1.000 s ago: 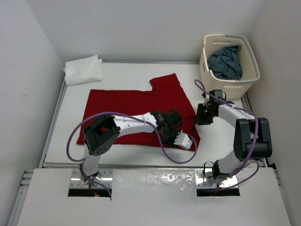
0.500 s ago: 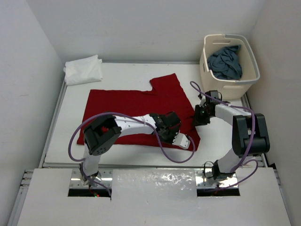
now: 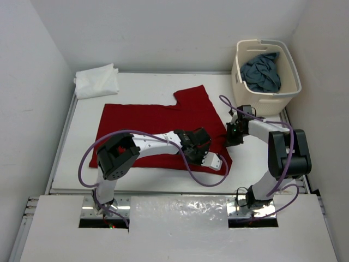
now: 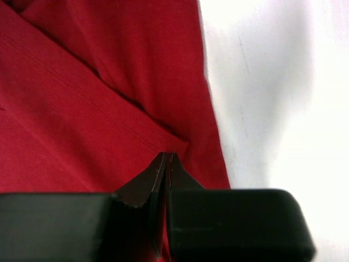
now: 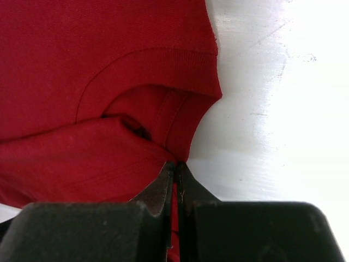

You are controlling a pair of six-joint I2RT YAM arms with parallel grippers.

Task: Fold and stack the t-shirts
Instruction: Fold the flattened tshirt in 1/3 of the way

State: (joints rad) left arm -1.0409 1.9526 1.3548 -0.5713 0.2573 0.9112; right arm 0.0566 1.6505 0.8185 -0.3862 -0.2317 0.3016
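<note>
Both claws have closed over the last second, and the right one has edged down onto the cloth. Nearest, the left claw (image 4: 165, 159) is pinched together on a folded hem at the near right corner of the red t-shirt (image 3: 152, 117). A little farther and to the right, the right claw (image 5: 175, 166) is clamped on the shirt's right edge, just beside the collar, with a sliver of red between its fingers. The red t-shirt lies spread flat across the middle of the white table (image 3: 256, 158), which is closed in by plain white walls (image 3: 163, 33). Three shirts show. The folded white t-shirt (image 3: 97, 82) sits at the far left corner. The blue-grey t-shirt (image 3: 262, 71) lies crumpled in the single cream basket (image 3: 272, 101) at the far right.
</note>
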